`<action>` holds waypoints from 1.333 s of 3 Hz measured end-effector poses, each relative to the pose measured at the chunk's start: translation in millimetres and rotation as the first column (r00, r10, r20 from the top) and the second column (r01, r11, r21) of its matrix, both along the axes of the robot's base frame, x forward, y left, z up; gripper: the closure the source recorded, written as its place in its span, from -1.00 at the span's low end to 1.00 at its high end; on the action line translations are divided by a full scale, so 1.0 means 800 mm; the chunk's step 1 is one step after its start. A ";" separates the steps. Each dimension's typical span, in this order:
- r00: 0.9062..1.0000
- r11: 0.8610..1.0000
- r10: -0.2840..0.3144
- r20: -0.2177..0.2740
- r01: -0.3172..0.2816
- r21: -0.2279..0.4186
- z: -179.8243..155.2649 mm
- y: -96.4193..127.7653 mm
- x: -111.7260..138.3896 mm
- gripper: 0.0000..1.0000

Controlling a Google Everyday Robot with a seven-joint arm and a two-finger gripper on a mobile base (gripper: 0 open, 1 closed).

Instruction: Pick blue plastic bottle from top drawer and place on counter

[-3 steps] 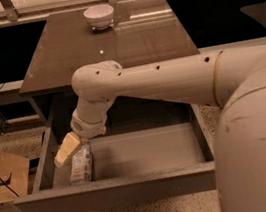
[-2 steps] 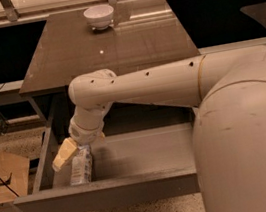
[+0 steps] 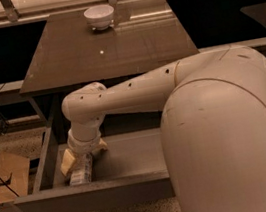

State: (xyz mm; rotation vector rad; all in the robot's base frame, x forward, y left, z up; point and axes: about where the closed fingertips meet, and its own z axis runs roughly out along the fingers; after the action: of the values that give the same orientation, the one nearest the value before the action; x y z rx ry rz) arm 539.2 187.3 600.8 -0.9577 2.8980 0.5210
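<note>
The top drawer (image 3: 131, 157) stands pulled open below the counter (image 3: 113, 45). The blue plastic bottle (image 3: 80, 175) lies in the drawer's front left corner, its length running towards the front panel. My gripper (image 3: 83, 158) reaches down into the drawer's left side and sits right over the bottle's far end. Its two pale fingers are spread, one on each side of the bottle. The bottle's far end is hidden under the gripper. My arm crosses from the right, over the drawer.
A white bowl (image 3: 100, 16) stands at the back of the counter. A cardboard box (image 3: 4, 186) sits on the floor left of the drawer. My large white arm housing (image 3: 228, 132) covers the drawer's right side. A window rail runs behind the counter.
My arm has swung left and down. The gripper has dropped lower into the drawer, onto the bottle's far end. The bottle has not moved.
</note>
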 end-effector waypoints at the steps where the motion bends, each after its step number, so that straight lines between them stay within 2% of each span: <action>1: 1.000 1.000 -0.004 0.002 0.004 -0.005 0.006 -0.001 0.000 -0.07; 2: 1.000 1.000 -0.004 0.002 0.004 -0.005 0.010 -0.001 0.000 0.41; 3: 0.998 0.997 0.005 0.067 -0.010 0.082 0.046 -0.015 0.005 0.86; 4: 0.984 0.975 0.008 0.176 -0.047 0.219 0.125 -0.044 0.010 1.00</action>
State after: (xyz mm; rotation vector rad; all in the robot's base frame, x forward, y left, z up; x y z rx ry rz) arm 547.0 152.4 700.7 -0.9595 2.6087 0.7072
